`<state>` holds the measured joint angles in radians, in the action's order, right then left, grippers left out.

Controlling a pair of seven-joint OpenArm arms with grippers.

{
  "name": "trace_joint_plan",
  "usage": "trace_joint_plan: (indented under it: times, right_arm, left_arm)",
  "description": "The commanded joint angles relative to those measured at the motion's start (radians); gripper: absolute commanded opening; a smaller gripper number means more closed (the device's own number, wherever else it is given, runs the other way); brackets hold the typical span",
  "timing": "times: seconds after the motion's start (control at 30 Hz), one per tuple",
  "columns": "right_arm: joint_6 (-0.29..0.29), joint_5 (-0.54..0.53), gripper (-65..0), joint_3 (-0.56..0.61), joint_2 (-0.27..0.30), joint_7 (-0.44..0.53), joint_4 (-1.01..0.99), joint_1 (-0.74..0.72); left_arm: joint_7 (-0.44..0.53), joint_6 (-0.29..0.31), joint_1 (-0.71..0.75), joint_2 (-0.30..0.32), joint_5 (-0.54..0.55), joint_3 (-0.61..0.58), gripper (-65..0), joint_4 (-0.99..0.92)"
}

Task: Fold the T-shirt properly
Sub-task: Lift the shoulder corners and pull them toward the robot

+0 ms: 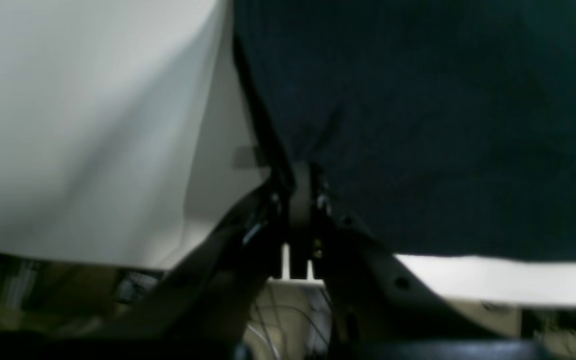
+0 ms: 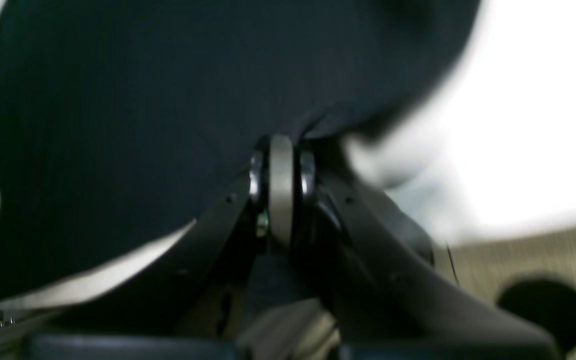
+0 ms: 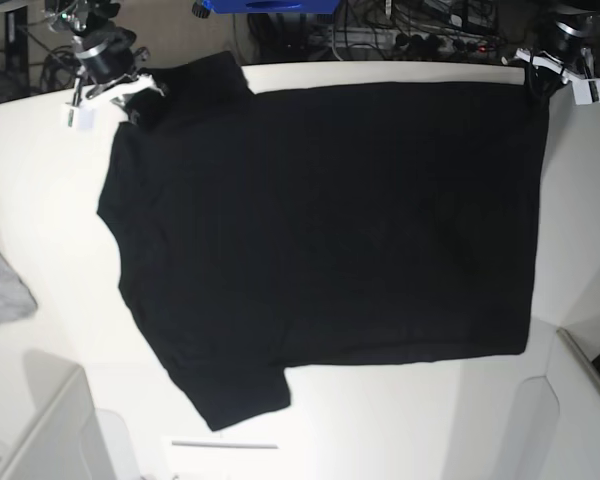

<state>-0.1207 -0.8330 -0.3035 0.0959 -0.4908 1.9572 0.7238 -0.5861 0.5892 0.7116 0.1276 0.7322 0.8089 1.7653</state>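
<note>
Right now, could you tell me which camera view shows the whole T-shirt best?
The base view: the T-shirt is spread out, its far edge lifted off the table, outline fully visible. The left wrist and right wrist views show dark cloth close up at each shut gripper.

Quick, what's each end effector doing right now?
Left end effector: closed on the T-shirt edge.
Right end effector: closed on the T-shirt too.

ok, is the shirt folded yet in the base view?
No. The T-shirt is spread out, its far edge lifted off the table, both sleeves out, no fold visible.
</note>
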Motion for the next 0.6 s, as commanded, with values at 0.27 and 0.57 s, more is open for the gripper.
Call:
trace_joint_plan:
  times: [0.27, 0.57]
  right_arm:
    - [-0.001, -0.012, -65.0, -0.021, 0.001, -0.148, 0.017, -0.151]
    - [0.057, -0.013, -65.0, -0.012, 0.005, -0.197, 0.017, -0.258]
  left_arm:
    - [-0.051, 0.005, -0.073, 0.008, 0.019, 0.007, -65.0, 0.051]
    - [-0.116, -0.008, -0.142, 0.005, 0.017, 0.010, -65.0, 0.057]
